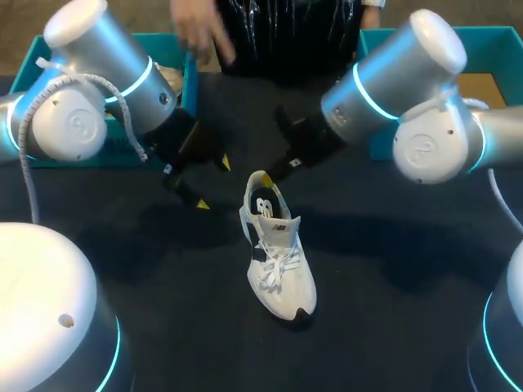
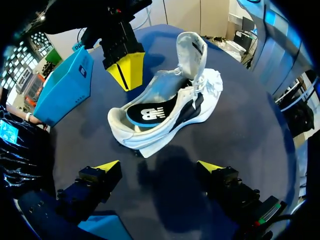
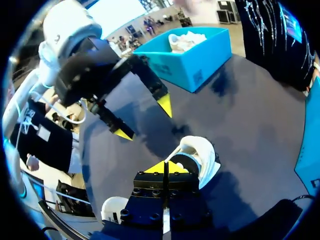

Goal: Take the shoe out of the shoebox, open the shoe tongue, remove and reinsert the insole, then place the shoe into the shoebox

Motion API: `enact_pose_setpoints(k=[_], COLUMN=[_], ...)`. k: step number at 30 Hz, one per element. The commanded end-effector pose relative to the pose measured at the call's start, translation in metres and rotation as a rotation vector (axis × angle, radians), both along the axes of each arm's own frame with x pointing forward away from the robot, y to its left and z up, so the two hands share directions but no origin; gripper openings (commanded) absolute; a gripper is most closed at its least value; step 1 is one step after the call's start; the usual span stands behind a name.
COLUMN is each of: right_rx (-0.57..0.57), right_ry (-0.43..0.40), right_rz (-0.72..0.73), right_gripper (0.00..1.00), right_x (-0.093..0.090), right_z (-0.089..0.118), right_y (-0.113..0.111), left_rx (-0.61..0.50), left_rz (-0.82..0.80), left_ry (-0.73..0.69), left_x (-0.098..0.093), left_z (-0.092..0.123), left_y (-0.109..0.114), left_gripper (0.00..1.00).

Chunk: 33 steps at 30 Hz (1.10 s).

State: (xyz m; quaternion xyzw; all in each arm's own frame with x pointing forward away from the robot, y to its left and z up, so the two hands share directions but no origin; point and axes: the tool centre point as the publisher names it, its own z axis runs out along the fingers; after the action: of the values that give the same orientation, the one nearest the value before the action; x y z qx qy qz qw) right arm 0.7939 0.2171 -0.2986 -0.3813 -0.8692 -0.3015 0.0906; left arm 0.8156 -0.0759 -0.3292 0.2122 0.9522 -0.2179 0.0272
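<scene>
Currently: shoe (image 1: 278, 261) ahead of my spread left gripper (image 2: 159, 166), tongue (image 2: 192, 50) up, insole (image 2: 147, 112) exposed; right gripper (image 3: 165, 167), tips together, beside its heel (image 2: 117, 122), should part, pinch insole's rear edge, peel slowly.

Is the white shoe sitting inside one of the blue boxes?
No, the shoe stands on the black table, clear of the left blue box and the right blue box.

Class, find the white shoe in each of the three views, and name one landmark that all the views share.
Head view: white shoe mid-table, toe toward the near edge.
Left wrist view: shoe just ahead of the open left gripper.
Right wrist view: its heel shows past the right gripper.
Shared landmark: the right gripper, near the shoe's heel in all three.
</scene>
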Motion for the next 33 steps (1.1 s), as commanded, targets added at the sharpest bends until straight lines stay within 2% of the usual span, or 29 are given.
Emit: enact_pose_setpoints(k=[1, 6, 9, 14, 27, 33], right_rx=[-0.110, -0.159, -0.254, -0.254, -0.254, -0.293], right_ry=[-0.041, -0.045, -0.016, -0.016, -0.016, -0.019], right_rz=[-0.080, -0.135, -0.153, -0.153, -0.153, -0.256], right_gripper=[0.00, 0.00, 0.00, 0.00, 0.00, 0.00], right_x=[-0.006, -0.011, -0.015, -0.015, -0.015, -0.014], right_z=[0.000, 0.001, 0.001, 0.001, 0.001, -0.011], right_y=[0.002, 0.001, 0.000, 0.000, 0.000, 0.004], left_rx=[0.003, 0.004, 0.001, 0.002, 0.029, 0.024], left_rz=[0.001, 0.006, 0.011, 0.003, 0.017, 0.032], left_ry=[-0.008, -0.009, -0.012, -0.012, -0.017, -0.029], left_x=[-0.008, -0.009, -0.010, -0.010, 0.004, 0.006], left_z=[0.013, 0.014, 0.017, 0.022, 0.030, 0.035], left_y=[0.012, 0.019, 0.022, 0.029, 0.053, 0.059], left_gripper=[1.00, 1.00, 1.00, 1.00, 1.00, 1.00])
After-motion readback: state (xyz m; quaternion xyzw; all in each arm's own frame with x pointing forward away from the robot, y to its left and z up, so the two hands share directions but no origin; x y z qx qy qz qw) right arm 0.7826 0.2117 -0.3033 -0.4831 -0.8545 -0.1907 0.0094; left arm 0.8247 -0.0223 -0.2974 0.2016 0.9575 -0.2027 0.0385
